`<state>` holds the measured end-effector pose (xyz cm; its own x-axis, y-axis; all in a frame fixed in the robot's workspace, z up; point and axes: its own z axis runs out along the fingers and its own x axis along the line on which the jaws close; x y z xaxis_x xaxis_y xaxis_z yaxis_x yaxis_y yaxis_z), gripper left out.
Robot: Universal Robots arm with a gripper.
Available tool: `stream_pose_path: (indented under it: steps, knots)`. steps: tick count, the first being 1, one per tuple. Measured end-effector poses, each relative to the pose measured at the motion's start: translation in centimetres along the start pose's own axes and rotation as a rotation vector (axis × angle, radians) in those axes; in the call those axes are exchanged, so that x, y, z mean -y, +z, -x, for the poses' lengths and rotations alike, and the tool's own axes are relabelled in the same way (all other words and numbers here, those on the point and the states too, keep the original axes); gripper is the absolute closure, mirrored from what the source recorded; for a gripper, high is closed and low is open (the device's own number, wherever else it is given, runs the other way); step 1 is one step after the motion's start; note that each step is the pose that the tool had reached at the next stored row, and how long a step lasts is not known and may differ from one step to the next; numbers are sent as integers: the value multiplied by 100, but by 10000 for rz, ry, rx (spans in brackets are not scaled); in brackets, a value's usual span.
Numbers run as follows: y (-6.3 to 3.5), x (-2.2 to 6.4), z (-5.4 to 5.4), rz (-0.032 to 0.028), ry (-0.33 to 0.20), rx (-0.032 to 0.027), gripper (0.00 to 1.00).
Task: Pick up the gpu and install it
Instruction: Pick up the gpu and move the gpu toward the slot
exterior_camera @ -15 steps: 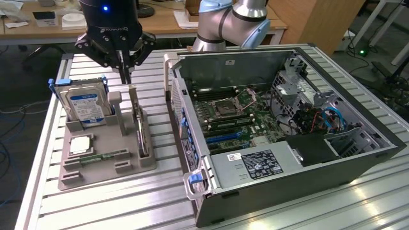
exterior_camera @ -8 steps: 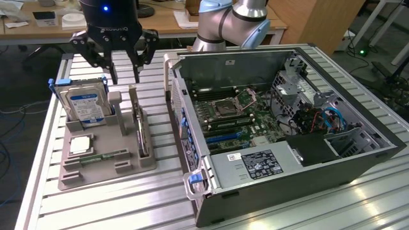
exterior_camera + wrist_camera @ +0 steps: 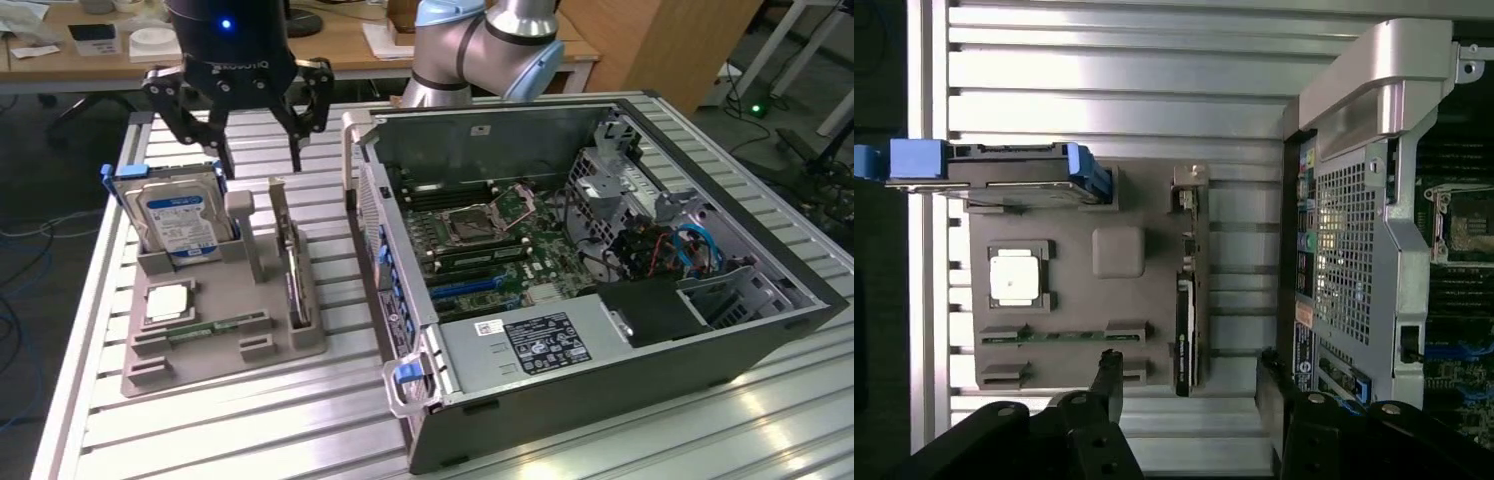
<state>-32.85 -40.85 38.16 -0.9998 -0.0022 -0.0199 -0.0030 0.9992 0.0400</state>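
The gripper (image 3: 240,112) hangs wide open over the right side of the grey tray (image 3: 214,352). The gpu (image 3: 296,288) stands on its thin edge along the tray's side nearest the computer case (image 3: 601,400). A good grab likely needs a straight drop, one finger on each flat face.

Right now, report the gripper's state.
Gripper: open, holding nothing, apart from the gpu, which stands on edge in the grey tray.
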Motion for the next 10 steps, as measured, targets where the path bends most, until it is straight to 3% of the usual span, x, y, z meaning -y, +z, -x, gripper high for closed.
stream_pose_path:
  steps: [6,10]
  knots:
    - [76,3,-1,-26,-378,-19,35]
    - [97,5,-1,-195,-471,-12,35]
